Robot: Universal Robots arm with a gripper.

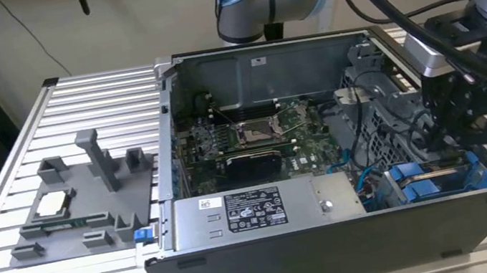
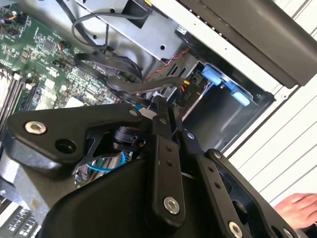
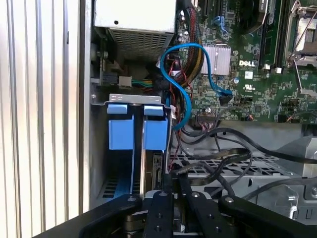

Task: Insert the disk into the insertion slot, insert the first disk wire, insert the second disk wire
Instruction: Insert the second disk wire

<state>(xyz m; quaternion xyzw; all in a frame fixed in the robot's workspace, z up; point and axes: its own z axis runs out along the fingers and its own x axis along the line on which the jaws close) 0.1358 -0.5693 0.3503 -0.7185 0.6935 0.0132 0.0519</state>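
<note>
In the open computer case (image 1: 355, 235), the disk (image 3: 157, 168) sits in the insertion slot (image 3: 134, 98) of the grey drive cage. Its blue carrier tab (image 3: 155, 133) stands beside a second blue tab (image 3: 120, 133). My gripper (image 3: 172, 181) hovers just behind the disk. Its fingers (image 2: 159, 148) are closed together and seem to pinch a flat black disk wire (image 3: 213, 157) at its end. A blue disk wire (image 3: 185, 69) loops from the motherboard down toward the cage. In the exterior view my gripper (image 1: 485, 135) hangs over the blue carriers (image 1: 424, 182) at the case's right end.
The power supply (image 1: 264, 206) lies along the case front, with the motherboard (image 1: 253, 135) behind it. A bundle of black wires (image 2: 114, 64) crosses close to my fingers. A grey fixture plate (image 1: 80, 204) rests on the slatted table at the exterior view's left. A person's hand (image 2: 297, 204) is outside the case.
</note>
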